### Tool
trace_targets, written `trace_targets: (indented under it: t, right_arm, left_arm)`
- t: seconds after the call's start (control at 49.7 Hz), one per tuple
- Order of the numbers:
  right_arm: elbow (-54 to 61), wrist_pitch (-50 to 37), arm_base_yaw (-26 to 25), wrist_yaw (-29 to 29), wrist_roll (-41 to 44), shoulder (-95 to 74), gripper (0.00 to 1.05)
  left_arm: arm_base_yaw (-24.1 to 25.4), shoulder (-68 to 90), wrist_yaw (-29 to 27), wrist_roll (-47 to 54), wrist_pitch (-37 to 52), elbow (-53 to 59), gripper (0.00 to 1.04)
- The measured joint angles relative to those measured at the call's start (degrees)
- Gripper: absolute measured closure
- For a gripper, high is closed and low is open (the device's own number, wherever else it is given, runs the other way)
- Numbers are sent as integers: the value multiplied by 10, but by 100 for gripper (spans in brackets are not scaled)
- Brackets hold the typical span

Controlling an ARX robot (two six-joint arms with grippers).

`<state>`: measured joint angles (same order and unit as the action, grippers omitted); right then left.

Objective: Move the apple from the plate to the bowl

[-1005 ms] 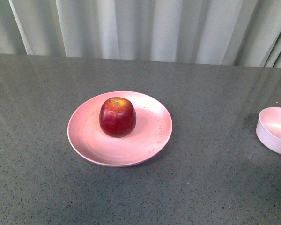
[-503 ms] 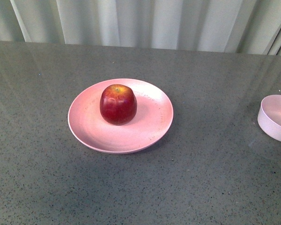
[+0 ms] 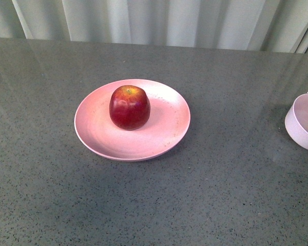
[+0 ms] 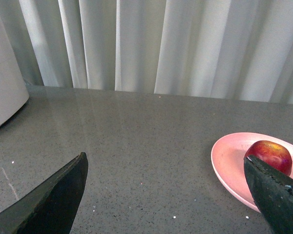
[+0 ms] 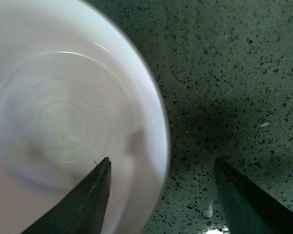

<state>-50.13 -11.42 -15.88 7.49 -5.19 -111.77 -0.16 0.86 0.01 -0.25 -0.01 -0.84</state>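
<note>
Right gripper [image 5: 162, 161] stands with its jaws partly open and closing, a bowl's rim between them. In the right wrist view, 1 of its 2 dark fingers [image 5: 78, 204] shows against the inside of the small, deep, pale pinkish-lilac bowl [image 5: 63, 97]. The other shows against the grey speckled stone tabletop [image 5: 224, 73], with the bowl's rim running between them. Whether either finger touches the bowl cannot be told.

Left gripper [image 4: 164, 161] is wide apart and holds nothing. Its 2 dark fingers [image 4: 53, 200] frame bare tabletop, and the tip of 1 overlaps the near edge of the fruit in the left wrist view without clear contact.

That fruit, a round, glossy dark-red apple [image 3: 129, 107] with a yellow-orange patch at the stem dip, sits upright on the wide, shallow, salmon-pink plate [image 3: 118, 143], a little left of and behind the plate's middle. The plate lies flat near the centre of the tabletop. The bowl stands well apart from it at the right edge of the front view, cut off by the frame.

Pale pleated curtains [image 3: 169, 20] hang behind the table, and a white rounded object [image 4: 5, 87] is partly visible at the edge of the left wrist view.
</note>
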Motion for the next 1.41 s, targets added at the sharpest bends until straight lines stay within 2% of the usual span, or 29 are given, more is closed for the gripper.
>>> trace_targets:
  t: [0.141,0.362,0.643,1.066,1.267,1.408]
  right_arm:
    - [0,7,-6,5,-13,0,70]
    - [0,17,0,28,-31,13,103]
    - [-20,34,63,25,-72,26,103]
    - [-45,38,187,-7,-122,9,103]
    - [-45,40,200,-18,-132,-13,103]
    - [-41,31,199,-15,-133,-13,80]
  left_arm:
    - [0,0,0,0,0,0,9]
    - [0,0,0,0,0,0,9]
    - [0,0,0,0,0,0,9]
    - [0,0,0,0,0,0,9]
    - [0,0,0,0,0,0,9]
    - [0,0,0,0,0,0,9]
